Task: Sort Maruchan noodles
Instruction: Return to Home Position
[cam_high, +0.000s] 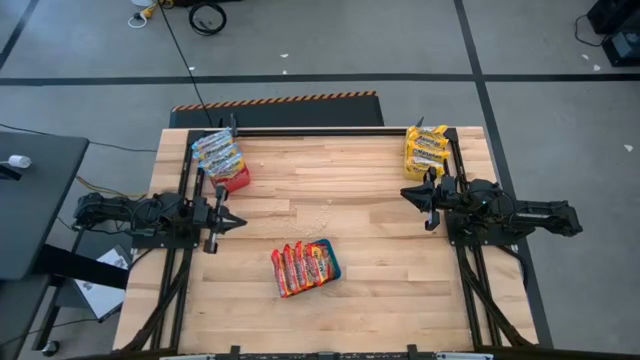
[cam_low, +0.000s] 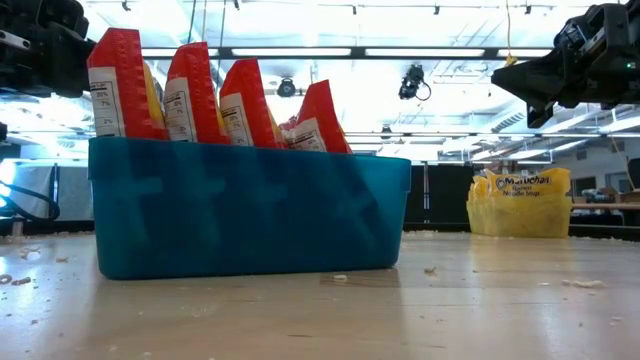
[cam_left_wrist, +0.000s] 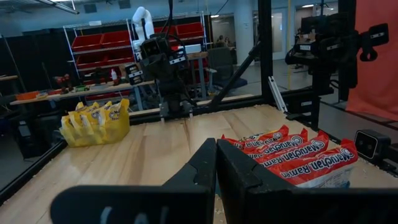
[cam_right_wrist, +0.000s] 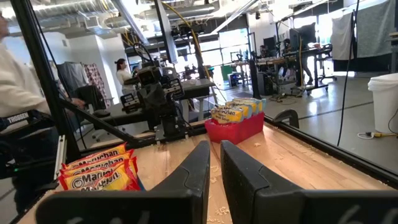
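- The left gripper (cam_high: 242, 221) hangs above the left side of the wooden table (cam_high: 340, 200). It points toward the middle, and its fingers (cam_left_wrist: 199, 171) are pressed together on nothing.
- The right gripper (cam_high: 404, 192) hangs above the right side and faces the left one across the table. Its fingers (cam_right_wrist: 239, 171) are drawn in to a thin slit and are empty.
- Blue-trimmed Maruchan noodle packs (cam_high: 216, 152) stand on edge in the red bin (cam_high: 238, 180) at the far left corner of the table.
- Yellow Maruchan noodle packs (cam_high: 425, 150) fill the yellow bin (cam_low: 520, 220) at the far right corner, just beyond the right gripper.
- Red-orange Maruchan noodle packs (cam_high: 300, 268) stand upright in a row in the teal tray (cam_low: 250, 215). The tray sits near the front centre of the table, between the two arms and well apart from both bins.
- Crumbs lie scattered on the wood around the tray.
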